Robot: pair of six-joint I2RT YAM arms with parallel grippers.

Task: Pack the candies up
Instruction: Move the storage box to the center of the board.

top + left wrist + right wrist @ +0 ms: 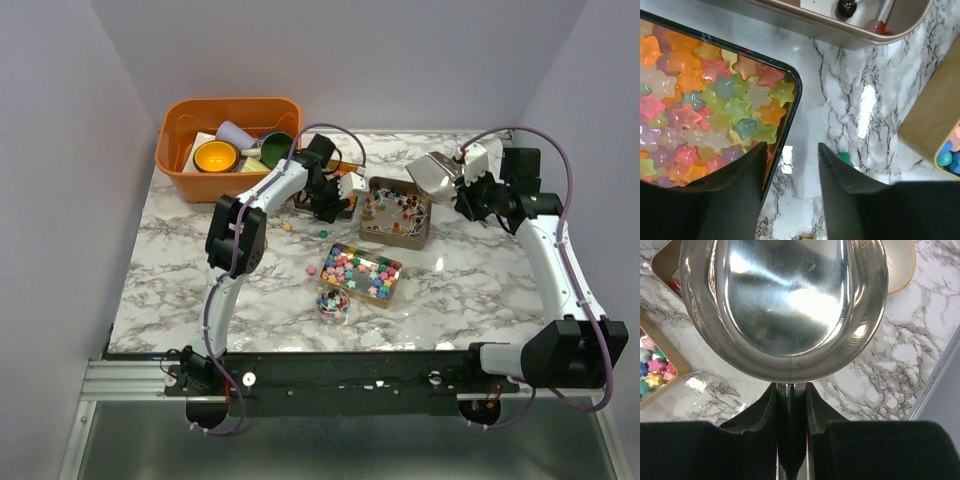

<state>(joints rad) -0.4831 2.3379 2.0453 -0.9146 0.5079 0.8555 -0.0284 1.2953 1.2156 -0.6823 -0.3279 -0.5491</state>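
Observation:
Pastel star candies (715, 105) fill a black-rimmed tin (796, 85) in the left wrist view. My left gripper (792, 147) hangs open beside that tin's corner, its left finger over the rim, bare marble between the fingers. One green candy (845, 158) lies by the right finger. In the top view the left gripper (328, 205) is behind two more tins: lollipops (398, 210) and bright star candies (360, 272). A small clear cup (333, 305) holds mixed candies. My right gripper (791, 387) is shut on the handle of an empty steel scoop (785, 295), held above the table (437, 172).
An orange basket (175, 170) with bowls stands at the back left. Loose candies (287, 227) lie on the marble near the left arm. A round white dish with an orange rim (902, 275) sits beyond the scoop. The table's right wall is close (945, 390).

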